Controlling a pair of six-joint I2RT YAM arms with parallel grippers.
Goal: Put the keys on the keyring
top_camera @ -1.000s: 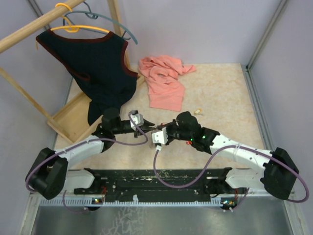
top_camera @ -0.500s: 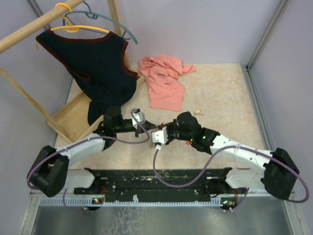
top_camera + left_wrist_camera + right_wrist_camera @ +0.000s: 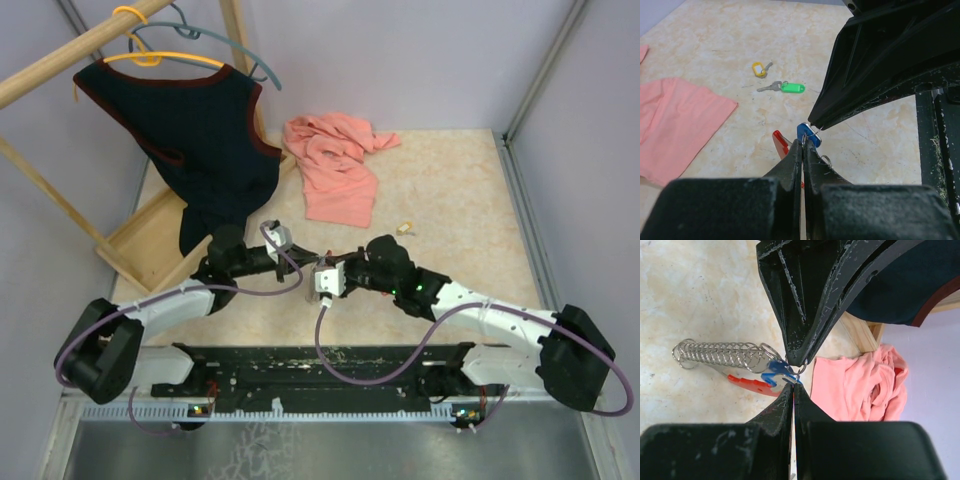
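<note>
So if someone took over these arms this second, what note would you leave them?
Grippers: the left gripper is shut on the blue key. The right gripper is shut too, pinching the same key from the opposite side.
Things: the keyring is held up in the air at the fingertips. The green key and the yellow key lie loose farther off.
Done: no key is clearly on the ring; for the blue one I cannot tell.
Left: finish the blue key, then fetch green and yellow.

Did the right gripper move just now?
Hardly: the right gripper stayed almost in place.
</note>
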